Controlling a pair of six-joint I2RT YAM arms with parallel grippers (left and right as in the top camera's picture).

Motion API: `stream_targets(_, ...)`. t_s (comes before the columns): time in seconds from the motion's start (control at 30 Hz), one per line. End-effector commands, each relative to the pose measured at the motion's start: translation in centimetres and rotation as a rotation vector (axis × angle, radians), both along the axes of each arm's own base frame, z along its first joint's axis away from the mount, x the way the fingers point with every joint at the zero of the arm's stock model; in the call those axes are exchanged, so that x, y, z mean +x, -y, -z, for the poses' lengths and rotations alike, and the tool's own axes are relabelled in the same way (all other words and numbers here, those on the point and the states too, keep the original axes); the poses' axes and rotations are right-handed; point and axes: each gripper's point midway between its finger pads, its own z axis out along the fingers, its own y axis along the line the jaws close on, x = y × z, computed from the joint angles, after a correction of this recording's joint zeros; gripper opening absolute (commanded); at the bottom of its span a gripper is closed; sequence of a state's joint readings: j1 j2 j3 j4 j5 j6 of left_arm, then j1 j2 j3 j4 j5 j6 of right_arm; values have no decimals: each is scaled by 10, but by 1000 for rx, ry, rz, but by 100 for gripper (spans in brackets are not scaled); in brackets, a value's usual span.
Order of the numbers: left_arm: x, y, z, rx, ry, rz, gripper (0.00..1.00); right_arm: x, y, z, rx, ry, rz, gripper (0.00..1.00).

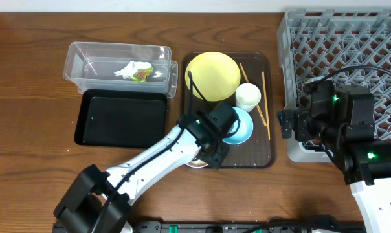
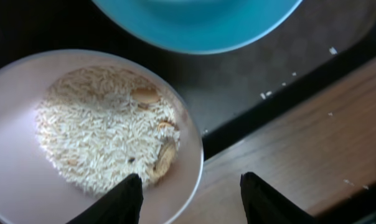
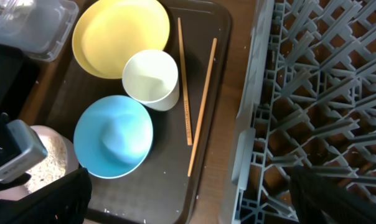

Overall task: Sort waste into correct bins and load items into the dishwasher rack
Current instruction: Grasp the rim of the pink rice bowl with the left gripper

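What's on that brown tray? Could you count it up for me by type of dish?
Plates: 1, the yellow plate
Bowls: 2, the blue bowl and the white bowl holding rice
Cups: 1, the white cup
Chopsticks: 2
Total: 6

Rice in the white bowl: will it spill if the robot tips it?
Probably. The rice is loose grains, so it should pour easily. Stray grains already dot the brown tray. The white bowl looks shallow, so small tilts may spill.
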State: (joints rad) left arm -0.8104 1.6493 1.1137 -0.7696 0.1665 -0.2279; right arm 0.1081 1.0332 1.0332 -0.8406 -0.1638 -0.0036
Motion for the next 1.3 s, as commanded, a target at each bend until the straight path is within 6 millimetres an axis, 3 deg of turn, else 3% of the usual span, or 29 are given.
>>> stream_targets(0.0,2,-11,10,44,27,8,54,-2,-7,-7,24,7,-17,99)
stream_targets(0.23,-1,-9,17,46,35,61,50,-2,-6,-6,24,3,-17,99)
stream_targets(0.47,-12,-7,39,102,-9,141,49,-3,-6,-6,24,2,-17,99)
stream_targets(0.57,-11,-7,40,105,-11,141,44,-3,-6,-6,24,2,-17,99)
stream_targets(0.83,-11,-7,40,104,-10,141,19,-2,-6,-6,23,3,-17,99)
stream_targets(0.97,-10,-6,36,107,-13,141,7,-2,-6,-6,23,3,-17,99)
stream_targets(1.13,-9,-4,27,100,-6,140,6,-2,-6,-6,23,3,-17,99)
stream_targets(1.27,2,0,3,59,29,103,6,-2,-6,-6,23,3,-17,99)
